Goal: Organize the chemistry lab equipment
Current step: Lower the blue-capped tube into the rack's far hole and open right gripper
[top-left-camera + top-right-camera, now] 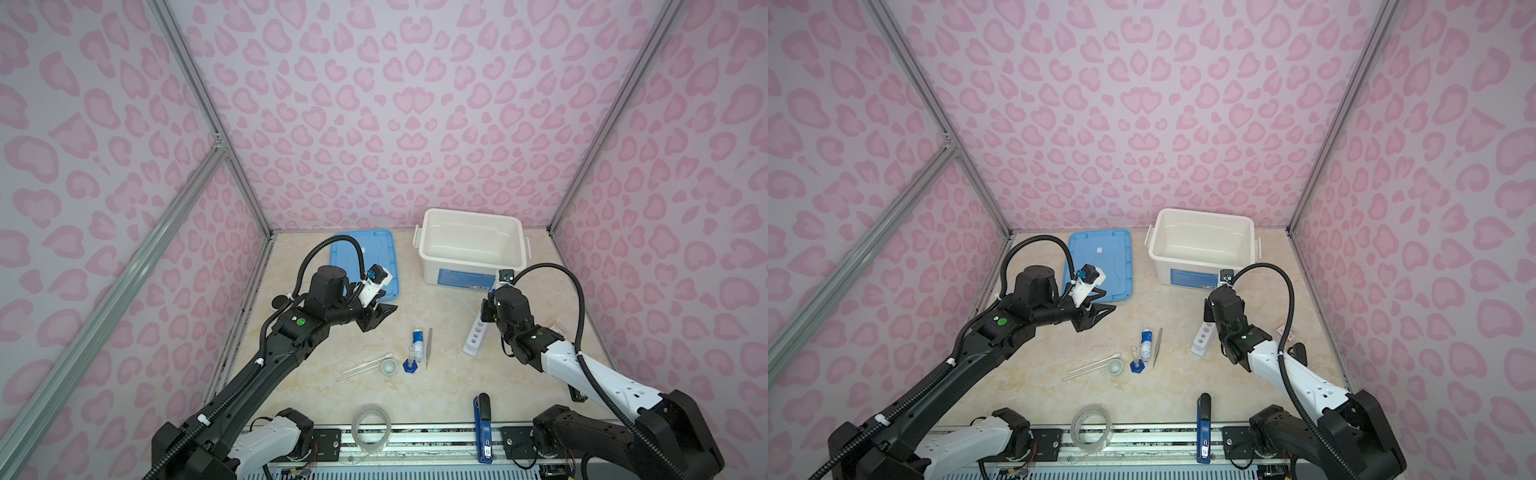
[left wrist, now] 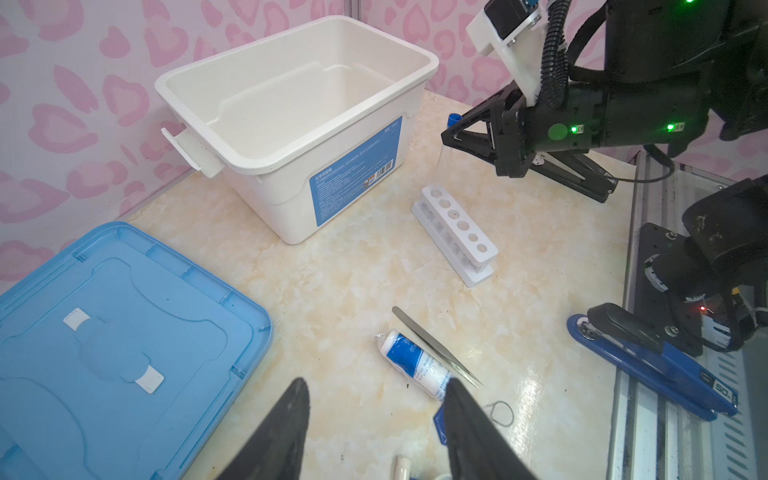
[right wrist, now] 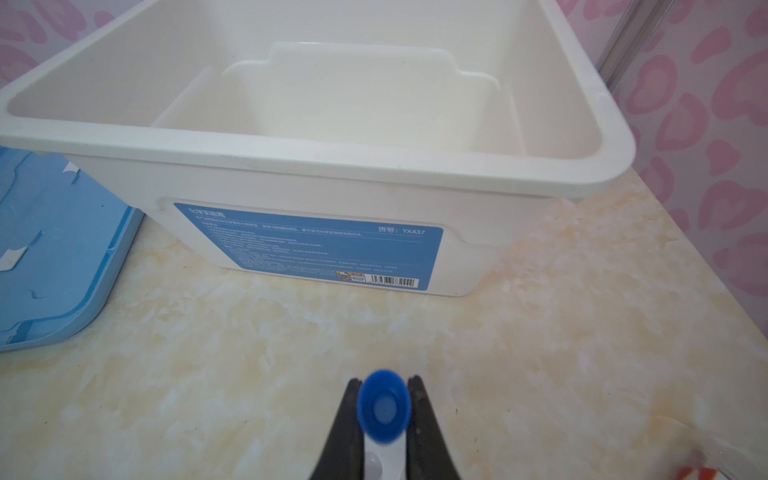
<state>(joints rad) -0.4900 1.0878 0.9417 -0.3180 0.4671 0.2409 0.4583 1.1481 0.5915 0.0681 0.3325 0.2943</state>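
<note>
Hovers left fingers [image 2: 286,424] half spread, empty, above marbled worktop [image 2: 353,270]; pinches blue-capped clear tube [image 3: 383,409] between closed right fingers [image 3: 424,424], facing glossy white plastic bin [image 3: 332,166].

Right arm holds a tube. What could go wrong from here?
The right gripper pinches the tube near its blue cap; it may swing and miss a rack hole. The open left gripper is near the bottle and tweezers lying side by side; grabbing one could knock the upright cylinder.
</note>
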